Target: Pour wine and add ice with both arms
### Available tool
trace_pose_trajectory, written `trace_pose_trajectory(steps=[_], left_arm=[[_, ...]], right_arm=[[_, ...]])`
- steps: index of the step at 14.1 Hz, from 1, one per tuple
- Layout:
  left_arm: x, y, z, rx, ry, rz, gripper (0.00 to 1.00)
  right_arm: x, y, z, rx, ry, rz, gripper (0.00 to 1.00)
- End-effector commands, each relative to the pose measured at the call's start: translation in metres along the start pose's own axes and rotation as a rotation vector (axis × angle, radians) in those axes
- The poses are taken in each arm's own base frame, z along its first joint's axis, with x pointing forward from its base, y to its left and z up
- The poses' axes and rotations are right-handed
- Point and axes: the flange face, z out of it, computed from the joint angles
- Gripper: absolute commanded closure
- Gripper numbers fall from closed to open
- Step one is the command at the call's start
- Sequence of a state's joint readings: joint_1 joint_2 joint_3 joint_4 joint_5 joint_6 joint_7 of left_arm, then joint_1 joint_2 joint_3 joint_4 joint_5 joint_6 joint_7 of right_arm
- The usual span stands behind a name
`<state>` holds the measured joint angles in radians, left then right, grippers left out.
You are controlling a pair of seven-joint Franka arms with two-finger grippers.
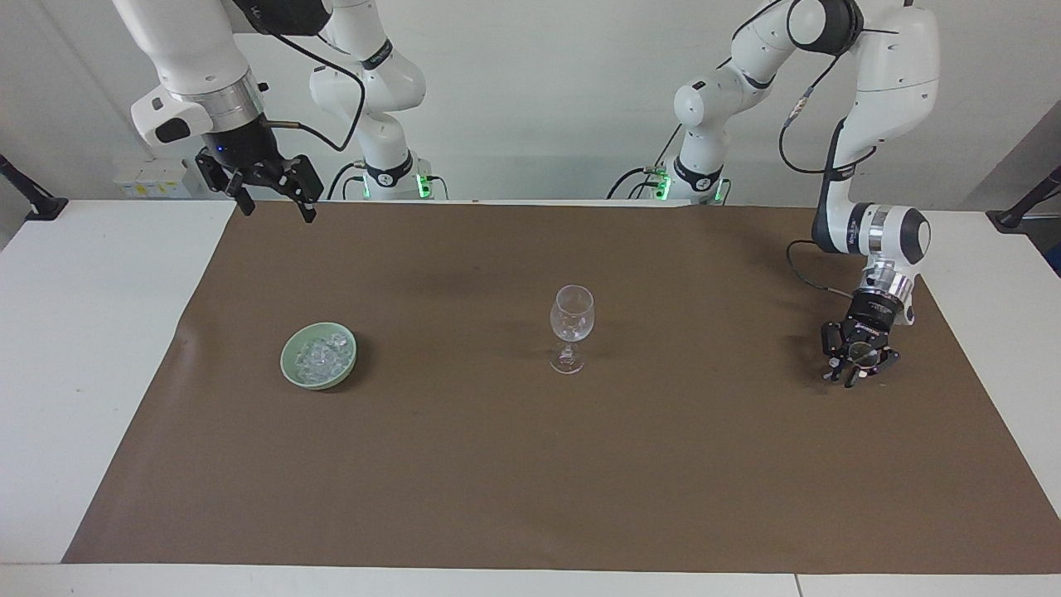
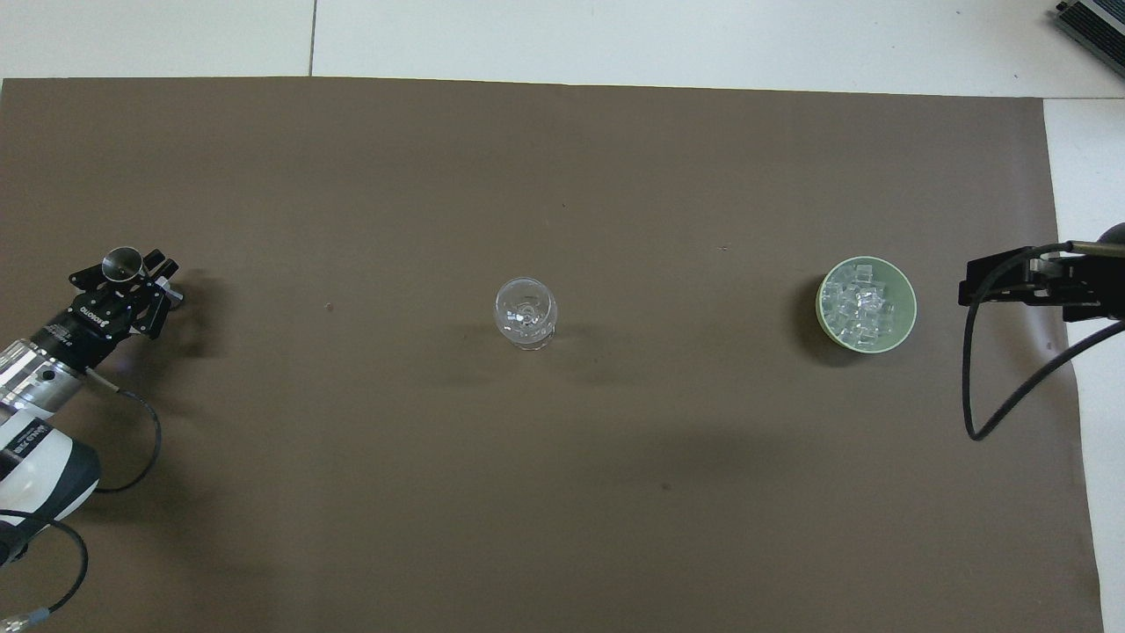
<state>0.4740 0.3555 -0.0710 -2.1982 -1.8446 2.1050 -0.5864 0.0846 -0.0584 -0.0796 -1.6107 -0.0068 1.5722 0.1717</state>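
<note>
A clear stemmed wine glass [image 1: 572, 319] [image 2: 526, 312] stands upright mid-mat. The ice [image 1: 319, 355] [image 2: 861, 303] lies heaped in a pale green bowl [image 1: 290, 365] [image 2: 907, 308] toward the right arm's end. My left gripper [image 1: 858, 365] [image 2: 127, 268] hangs low over the mat at the left arm's end, shut on a small metal cup [image 1: 864, 355] [image 2: 121, 261] whose mouth faces up. My right gripper [image 1: 278, 207] [image 2: 967, 290] waits open and empty, high over the mat's edge beside the bowl. Wine is out of view.
A brown mat [image 1: 530, 497] [image 2: 562, 492] covers most of the white table [image 1: 83, 332]. Black cables trail from both wrists. Dark clamps sit at the table's two ends near the robots.
</note>
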Motion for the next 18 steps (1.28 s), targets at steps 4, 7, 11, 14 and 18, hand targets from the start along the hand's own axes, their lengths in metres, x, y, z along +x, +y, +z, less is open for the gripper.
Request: trace_pose_trajectory(steps=[4,7,11,14,18], left_arm=[[-0.003,0.002,0.003,-0.026,0.004,0.006,0.79],[-0.006,0.003,0.003,-0.027,0.002,0.010,0.84],[-0.011,0.003,0.004,-0.030,0.008,0.012,0.87],[-0.012,0.003,0.004,-0.030,0.007,0.013,0.89],[-0.013,0.003,0.004,-0.031,0.006,0.014,0.90]], right_arm=[[-0.008,0.002,-0.001,-0.001,-0.001,-0.015,0.00],[-0.008,0.002,-0.001,-0.001,-0.001,-0.015,0.00],[-0.008,0.002,-0.001,-0.001,-0.003,-0.015,0.00],[-0.008,0.002,-0.001,-0.001,-0.001,-0.015,0.00],[-0.008,0.002,-0.001,-0.001,-0.001,-0.015,0.00]])
